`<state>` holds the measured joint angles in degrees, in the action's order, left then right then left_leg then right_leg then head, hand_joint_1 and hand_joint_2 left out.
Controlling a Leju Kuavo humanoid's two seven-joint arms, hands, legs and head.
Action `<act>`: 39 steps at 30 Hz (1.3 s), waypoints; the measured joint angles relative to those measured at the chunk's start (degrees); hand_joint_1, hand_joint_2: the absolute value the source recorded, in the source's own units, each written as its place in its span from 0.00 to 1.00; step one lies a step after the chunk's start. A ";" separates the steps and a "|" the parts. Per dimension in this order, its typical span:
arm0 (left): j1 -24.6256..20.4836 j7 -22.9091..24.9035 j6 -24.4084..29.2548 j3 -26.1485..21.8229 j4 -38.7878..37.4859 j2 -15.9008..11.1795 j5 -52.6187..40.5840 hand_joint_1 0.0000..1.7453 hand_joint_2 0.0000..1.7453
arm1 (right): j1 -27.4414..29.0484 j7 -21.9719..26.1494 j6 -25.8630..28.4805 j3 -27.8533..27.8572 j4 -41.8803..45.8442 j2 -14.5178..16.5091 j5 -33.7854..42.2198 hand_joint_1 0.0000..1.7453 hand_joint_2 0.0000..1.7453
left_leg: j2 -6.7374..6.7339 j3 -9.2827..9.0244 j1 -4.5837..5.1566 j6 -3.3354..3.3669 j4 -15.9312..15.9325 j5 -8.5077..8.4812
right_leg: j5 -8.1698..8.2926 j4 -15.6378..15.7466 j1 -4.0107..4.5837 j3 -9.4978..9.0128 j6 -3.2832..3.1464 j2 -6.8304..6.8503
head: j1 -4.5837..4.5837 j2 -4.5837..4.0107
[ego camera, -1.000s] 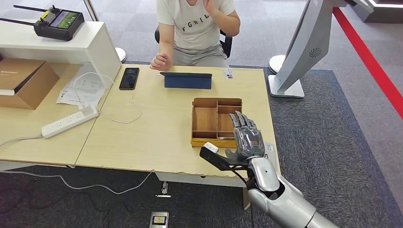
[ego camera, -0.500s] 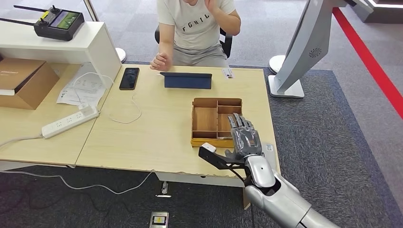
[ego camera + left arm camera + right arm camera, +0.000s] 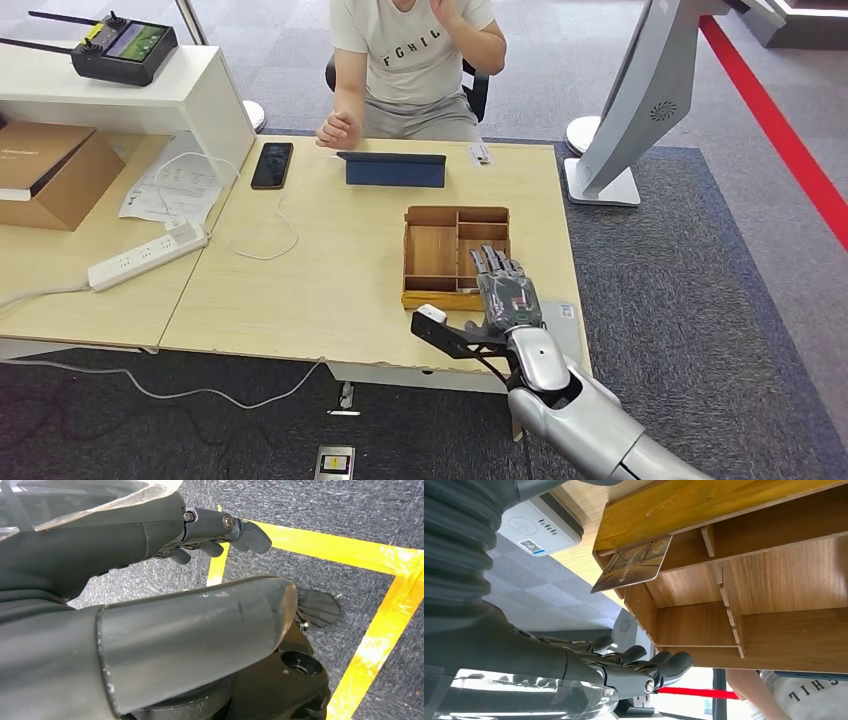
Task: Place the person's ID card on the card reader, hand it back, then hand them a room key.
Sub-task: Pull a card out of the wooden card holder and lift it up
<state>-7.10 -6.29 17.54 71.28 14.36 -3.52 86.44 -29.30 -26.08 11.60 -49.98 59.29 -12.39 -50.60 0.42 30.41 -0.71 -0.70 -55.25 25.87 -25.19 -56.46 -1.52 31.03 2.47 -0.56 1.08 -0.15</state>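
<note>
Right hand raised over the near edge of the wooden organizer tray, fingers straight and slightly spread, nothing in them — a room key card leaning in one tray compartment, and the white card reader lying just beside the tray on the desk. Left hand hanging above grey carpet marked with yellow tape, fingers nearly straight, holding nothing. Across the desk a seated person, one hand at the far edge by one end of the tablet, a small card by the other end — whether the ID card, cannot tell.

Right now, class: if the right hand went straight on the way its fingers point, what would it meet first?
Probably the wooden tray: the right hand points across it toward the person. How high it hovers above the tray is unclear.
</note>
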 joint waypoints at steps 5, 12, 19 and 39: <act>0.02 0.41 0.23 0.00 0.00 0.00 0.08 0.00 0.00 | -0.36 0.00 -0.26 -0.39 -0.65 0.16 0.31 0.00 1.00 | 0.00 0.00 0.00 0.00 0.00 0.00 | 0.00 0.00 0.00 0.00 0.00 0.00 | 0.00 0.00; 0.04 3.11 -1.23 0.00 0.00 -0.19 0.64 0.00 0.00 | -1.48 0.01 -0.36 -1.03 -1.79 0.45 0.49 0.00 1.00 | 0.00 0.00 0.00 0.00 0.00 0.00 | 0.00 -0.01 0.00 0.00 0.00 0.00 | -0.01 0.00; 0.05 4.02 -1.79 0.00 0.00 -0.40 0.80 0.00 0.00 | -3.04 0.42 -0.45 -1.50 -3.26 0.66 0.18 0.00 1.00 | 0.00 0.00 0.00 0.00 0.00 0.00 | 0.00 -0.01 0.00 0.00 0.00 0.00 | 0.00 0.00; 0.06 4.06 1.18 -0.01 0.04 0.50 1.06 0.00 0.00 | -4.65 2.96 -0.73 -3.50 -5.81 2.29 0.56 0.00 1.00 | 0.00 -0.01 0.00 -0.01 0.00 -0.01 | 0.00 -0.02 0.00 0.00 0.00 0.00 | 0.00 0.00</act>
<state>-7.05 -2.23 18.73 71.28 14.40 -3.02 87.50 -33.95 -23.12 10.87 -53.48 53.48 -10.10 -50.05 0.42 30.40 -0.71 -0.70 -55.26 25.86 -25.19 -56.48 -1.52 31.03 2.46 -0.56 1.08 -0.15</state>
